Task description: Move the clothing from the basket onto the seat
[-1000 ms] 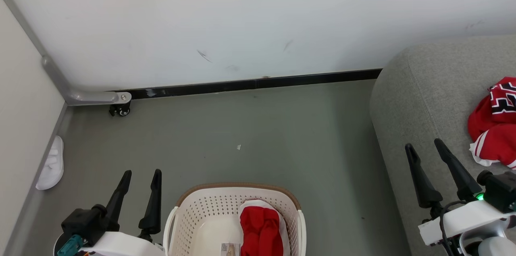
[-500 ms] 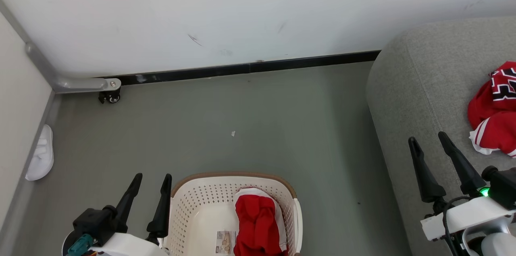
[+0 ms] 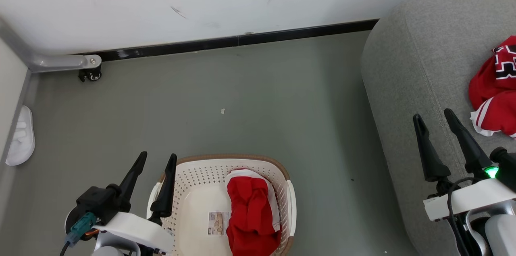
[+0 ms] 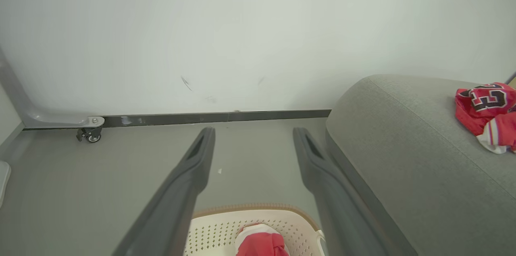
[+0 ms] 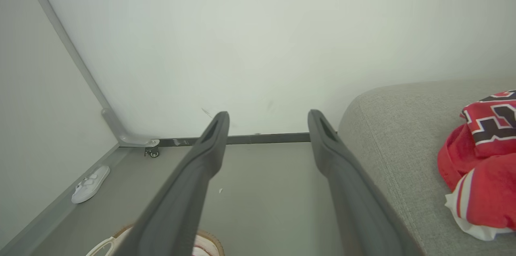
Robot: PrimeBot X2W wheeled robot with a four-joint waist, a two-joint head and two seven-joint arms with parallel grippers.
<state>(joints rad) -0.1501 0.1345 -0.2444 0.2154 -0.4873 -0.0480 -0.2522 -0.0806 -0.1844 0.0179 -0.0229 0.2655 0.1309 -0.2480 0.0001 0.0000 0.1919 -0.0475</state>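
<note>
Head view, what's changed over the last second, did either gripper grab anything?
No grab. The camera tilted down, so the whole scene slid up and more of the basket shows. The left gripper now stands at the basket's left rim. Both it and the right gripper stayed open and empty. Red clothing still lies in the basket, more on the seat.

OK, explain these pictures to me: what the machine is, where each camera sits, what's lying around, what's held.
It is a wheeled robot with two arms. The head view looks down from its head; each wrist view looks along one hand's two dark fingers. The left hand and right hand are both open and hold nothing. On the floor stands a cream basket with red clothing in the basket. More red clothing on the seat lies on the grey seat. A white slipper lies by the wall.
</note>
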